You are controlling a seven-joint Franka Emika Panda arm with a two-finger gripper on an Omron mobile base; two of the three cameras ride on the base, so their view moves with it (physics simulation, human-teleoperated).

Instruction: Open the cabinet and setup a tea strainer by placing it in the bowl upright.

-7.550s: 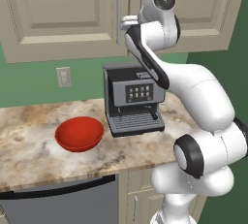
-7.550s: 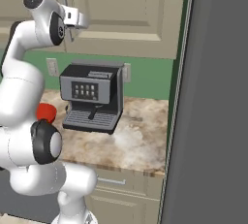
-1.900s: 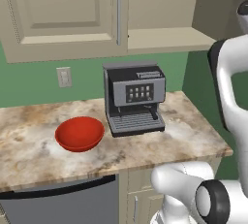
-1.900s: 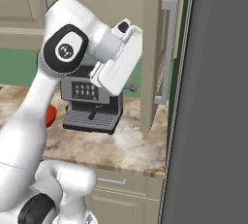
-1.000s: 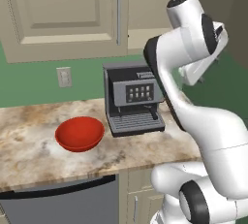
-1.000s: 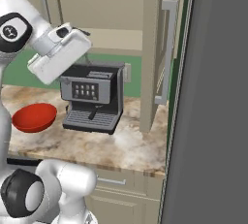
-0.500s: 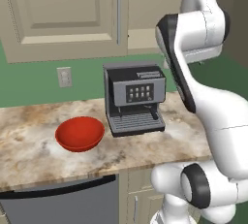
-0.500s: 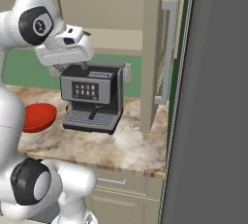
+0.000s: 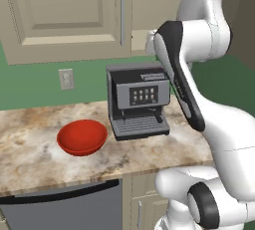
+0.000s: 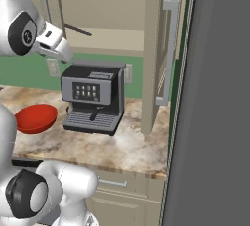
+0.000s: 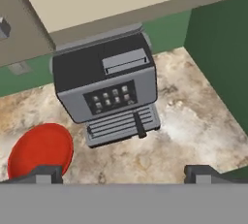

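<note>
1. Marbled countertop stretches below my gripper, whose two dark tips stand far apart at the bottom of the hand view, spread wide with nothing between them
2. Under my hand sits the grey-and-black coffee machine, upright on the counter against the green wall
3. Just beside the machine, on its left in the left base view, rests the bowl, red, glossy and with nothing in it
4. Above, the cabinet has its right door swung out, silver handle facing the room; its left door stays shut
5. I cannot make out the tea strainer; a thin dark rod juts from the cabinet shelf
</note>
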